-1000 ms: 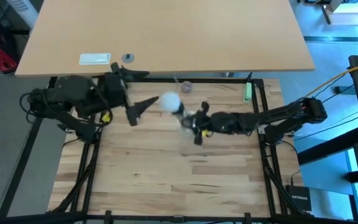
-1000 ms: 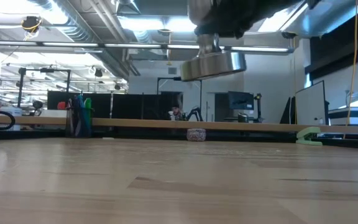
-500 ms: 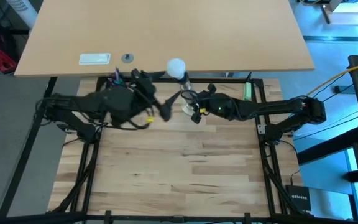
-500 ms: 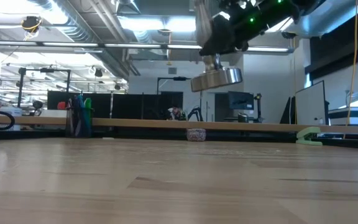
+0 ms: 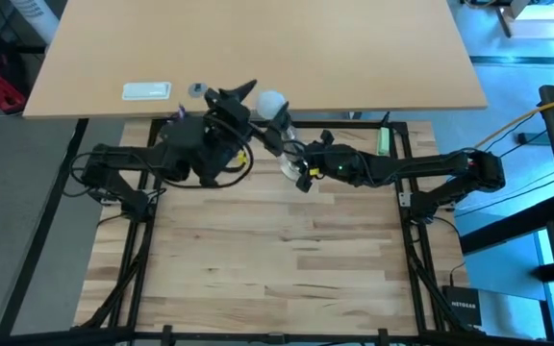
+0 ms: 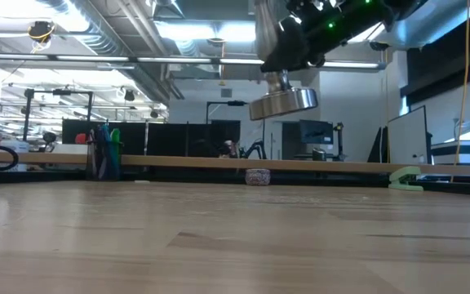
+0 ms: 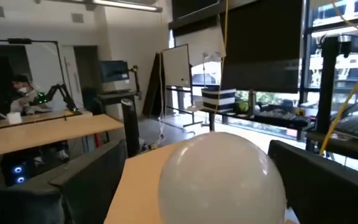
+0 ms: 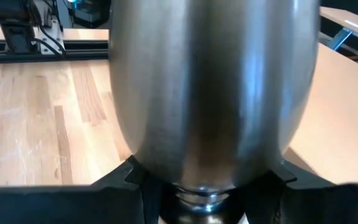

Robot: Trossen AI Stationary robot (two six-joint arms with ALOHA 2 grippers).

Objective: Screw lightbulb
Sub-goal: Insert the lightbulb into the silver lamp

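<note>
The lightbulb (image 5: 272, 102) sits on top of the silvery stand (image 6: 283, 103), which the right end effector (image 5: 301, 165) holds clamped by its stem, lifted well clear of the desk (image 5: 258, 259) near the desk's far edge. In the low view the stand's round base hangs in the air, slightly tilted, with nothing beneath it. The left end effector (image 5: 250, 94) has its two dark fingers (image 7: 89, 180) spread either side of the white globe, which fills the middle of the left wrist view (image 7: 221, 177); whether the pads actually press on the glass cannot be told.

As a judgement, the bulb looks already seated at the socket mouth, and the turning is what remains: how many threads have caught is hidden, since the joint between the bulb base and socket shows in no view. Setting the stand back down on the desk is also left.

The only holder in play is the stand's socket, with the bulb in it. A small purplish round object (image 6: 257, 176) and a green item (image 5: 383, 142) lie at the far edge of the desk, apart from the work
</note>
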